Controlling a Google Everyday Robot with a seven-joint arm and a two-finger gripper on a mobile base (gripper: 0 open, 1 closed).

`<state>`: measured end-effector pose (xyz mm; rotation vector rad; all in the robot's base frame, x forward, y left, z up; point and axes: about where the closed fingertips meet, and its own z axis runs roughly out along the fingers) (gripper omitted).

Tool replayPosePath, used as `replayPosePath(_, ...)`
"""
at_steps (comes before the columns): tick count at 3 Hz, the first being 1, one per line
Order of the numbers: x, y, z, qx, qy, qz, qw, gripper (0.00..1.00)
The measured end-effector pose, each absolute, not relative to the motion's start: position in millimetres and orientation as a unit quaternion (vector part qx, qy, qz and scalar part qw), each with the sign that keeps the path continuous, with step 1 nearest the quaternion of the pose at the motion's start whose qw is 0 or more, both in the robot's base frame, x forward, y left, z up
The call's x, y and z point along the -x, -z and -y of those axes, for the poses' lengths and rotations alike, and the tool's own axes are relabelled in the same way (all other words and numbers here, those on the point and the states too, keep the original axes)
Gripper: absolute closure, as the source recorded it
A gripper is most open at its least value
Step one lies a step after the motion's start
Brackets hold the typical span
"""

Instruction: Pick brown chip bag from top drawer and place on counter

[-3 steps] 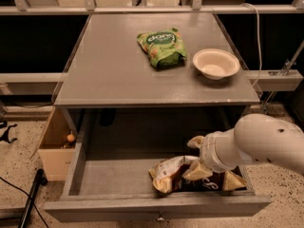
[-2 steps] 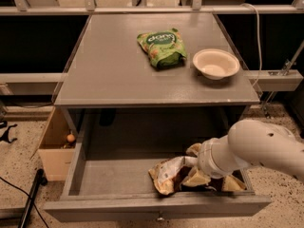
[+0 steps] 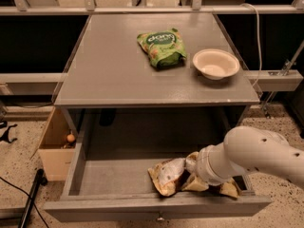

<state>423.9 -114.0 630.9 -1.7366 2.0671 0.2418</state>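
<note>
Top drawer (image 3: 156, 206): grey wood, pulled out below the cabinet top, small knob (image 3: 160, 218) at the centre of the front panel.

Brown chip bag (image 3: 167, 175): crumpled, lying inside the drawer at front right, close behind the front panel. Cream ends and a pale panel showing, right part covered by the arm.

Gripper (image 3: 192, 169): down in the drawer at the bag's middle, mostly hidden by the white wrist and the foil. Partly open, closing.

White arm (image 3: 256, 156): entering from lower right, crossing the drawer's right wall, blocking the bag's right end.

Counter (image 3: 109, 70): flat grey top, directly above the drawer's rear.

Green chip bag (image 3: 161, 47): lying flat on the counter, rear centre.

Cream bowl (image 3: 216, 64): upright on the counter, just right of the green bag, not touching it, near the right edge.

Cardboard box (image 3: 53, 152): open, on the speckled floor against the cabinet's left side, with a small orange round item (image 3: 70, 138) inside.

Black pole (image 3: 29, 201): slanting across the floor at lower left.
</note>
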Motion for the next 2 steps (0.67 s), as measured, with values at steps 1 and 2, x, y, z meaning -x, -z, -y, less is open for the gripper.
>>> replayPosePath(1, -423.8, -630.8, 114.0, 0.626, -0.087, -0.745, 0.214, 0.8)
replayPosePath(2, -423.8, -631.2, 114.0, 0.626, -0.087, -0.745, 0.214, 1.0)
